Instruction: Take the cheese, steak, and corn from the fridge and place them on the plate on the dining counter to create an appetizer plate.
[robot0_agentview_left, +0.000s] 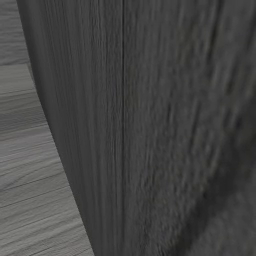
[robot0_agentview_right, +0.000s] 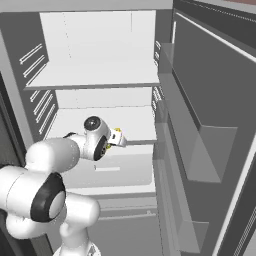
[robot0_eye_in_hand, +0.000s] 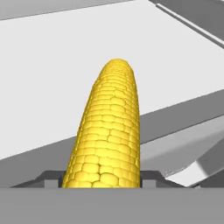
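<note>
The end effector (robot0_agentview_right: 121, 140) is positioned inside the open fridge (robot0_agentview_right: 95, 75), just above the front edge of the fridge's middle shelf (robot0_agentview_right: 102, 122). In the hand view the corn (robot0_eye_in_hand: 109, 135) sits directly between the two dark finger tips, one tip against each flank of the cob near its middle. The end effector is judged to be clenched on the corn; the contact faces themselves are hidden behind the cob, so this is a judgement from the fit of the tips against its sides.

Reason for the hold: the tips bear across the narrow width of the cob, the only dimension they can span. Gripping near the middle leaves the cob projecting on both sides of the hand.

Orientation: the long axis of the corn runs along the line of sight of the hand camera, away from the hand and toward the fridge's rear wall. The rounded yellow tip is the far end. The green end cannot be seen.

Position relative to the fridge: the corn is over the middle shelf, near its front lip. Whether the cob rests on the shelf or is lifted off it cannot be told.

In the left base view a dark wood-grain cabinet (robot0_agentview_left: 150, 125) stands close to the camera.
</note>
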